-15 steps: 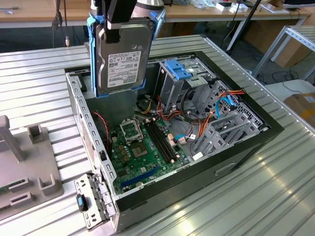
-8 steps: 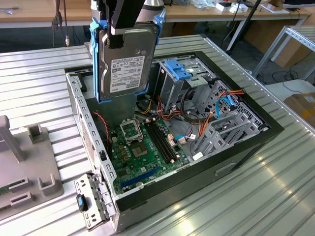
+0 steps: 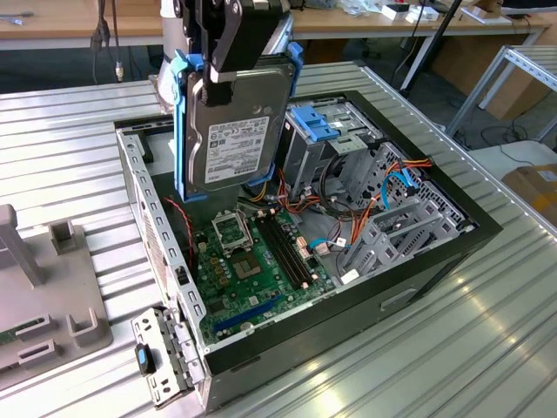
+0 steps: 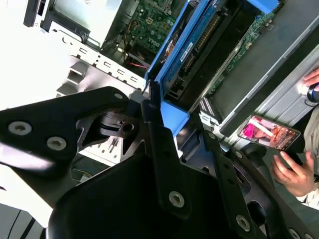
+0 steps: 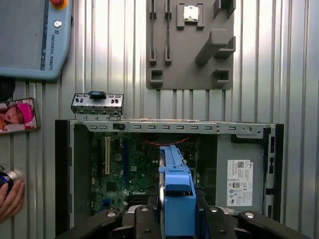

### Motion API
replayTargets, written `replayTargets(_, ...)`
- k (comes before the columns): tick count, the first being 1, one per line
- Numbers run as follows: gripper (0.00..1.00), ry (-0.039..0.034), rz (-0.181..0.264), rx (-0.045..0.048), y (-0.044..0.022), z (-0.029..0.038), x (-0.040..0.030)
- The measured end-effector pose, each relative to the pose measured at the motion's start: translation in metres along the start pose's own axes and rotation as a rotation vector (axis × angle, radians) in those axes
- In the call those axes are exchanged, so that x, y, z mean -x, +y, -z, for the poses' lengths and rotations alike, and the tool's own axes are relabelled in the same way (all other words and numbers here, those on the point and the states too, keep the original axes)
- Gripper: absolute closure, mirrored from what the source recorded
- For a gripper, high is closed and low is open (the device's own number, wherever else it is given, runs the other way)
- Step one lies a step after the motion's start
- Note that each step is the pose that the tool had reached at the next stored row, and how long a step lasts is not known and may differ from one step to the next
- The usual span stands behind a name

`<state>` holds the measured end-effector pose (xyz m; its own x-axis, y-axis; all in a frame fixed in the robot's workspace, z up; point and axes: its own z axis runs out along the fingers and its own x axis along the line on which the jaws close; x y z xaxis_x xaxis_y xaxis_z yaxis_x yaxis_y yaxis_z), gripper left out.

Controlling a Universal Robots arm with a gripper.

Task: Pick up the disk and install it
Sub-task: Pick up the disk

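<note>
The disk, silver-grey with a white label and a blue carrier rail, hangs upright over the open computer case, above the motherboard. My gripper is shut on the disk's upper edge. In the first wrist view I look down the disk's blue edge, with the gripper clamped on either side. The second wrist view has the disk beyond the black fingers. The drive cage with a blue bracket stands just to the exterior view's right of the disk.
A grey power-supply box sits inside the case. On the ribbed table lie a grey fixture plate, a loose metal bracket, a pendant and a phone. A person's hand rests beside the case.
</note>
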<state>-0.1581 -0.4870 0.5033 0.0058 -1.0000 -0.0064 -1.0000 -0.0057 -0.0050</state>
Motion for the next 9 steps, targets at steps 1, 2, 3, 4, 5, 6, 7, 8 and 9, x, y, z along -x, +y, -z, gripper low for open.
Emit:
replayTargets(1, 0.63, 0.0001, 0.0, 0.0001, 0.0, 0.0001, -0.004)
replayTargets(2, 0.63, 0.0, 0.0, 0.0, 0.0, 0.0001, -0.0071)
replayTargets(3, 0.63, 0.0, 0.0, 0.0, 0.0001, 0.0001, -0.0076)
replayTargets(4, 0.63, 0.0, 0.0, 0.0, 0.0, 0.0001, -0.0077)
replayTargets(5, 0.63, 0.0001, 0.0, 0.0, 0.0, 0.0001, -0.0078)
replayTargets(6, 0.63, 0.0, 0.0, 0.0, 0.0, 0.0001, -0.0078)
replayTargets(7, 0.63, 0.0, 0.0, 0.0, 0.0, 0.0001, -0.0078)
replayTargets(8, 0.63, 0.0, 0.0, 0.0001, 0.0, 0.0001, -0.0078)
replayTargets(9, 0.63, 0.0, 0.0, 0.0, 0.0, 0.0001, -0.0079)
